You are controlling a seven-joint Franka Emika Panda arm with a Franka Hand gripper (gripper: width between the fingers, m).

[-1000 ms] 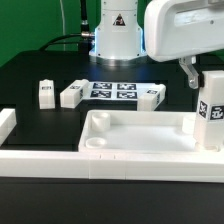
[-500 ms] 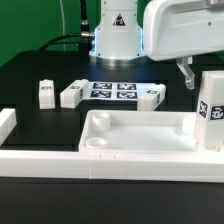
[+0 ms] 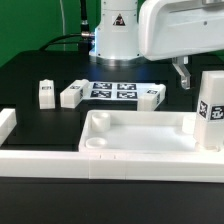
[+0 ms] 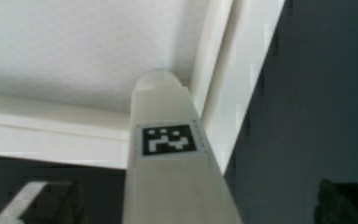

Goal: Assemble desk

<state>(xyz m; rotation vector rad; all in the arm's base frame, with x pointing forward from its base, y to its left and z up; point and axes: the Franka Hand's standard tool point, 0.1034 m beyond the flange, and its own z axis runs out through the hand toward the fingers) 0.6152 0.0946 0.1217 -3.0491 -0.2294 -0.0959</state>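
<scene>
The white desk top point(image 3: 135, 119) lies tray-like at the front of the table. One white leg point(image 3: 212, 110) with a black-and-white tag stands upright in the top's corner on the exterior view's right. My gripper point(image 3: 190, 78) hangs at that leg's upper end, open. In the wrist view the leg point(image 4: 167, 150) runs down to the desk top point(image 4: 78, 50) between my fingers point(image 4: 30, 203), with a gap on each side; the gripper point(image 4: 190, 208) touches nothing I can see. Three loose legs point(image 3: 73, 94) lie on the black table behind the top.
The marker board point(image 3: 112, 90) lies fixed at the back, in front of the robot base point(image 3: 116, 35). A long white border rail point(image 3: 40, 160) runs along the front and turns up on the exterior view's left. Green cloth surrounds the black table.
The gripper has shifted slightly toward the exterior view's left, still open. The upright leg, the desk top and the loose legs have not moved.
</scene>
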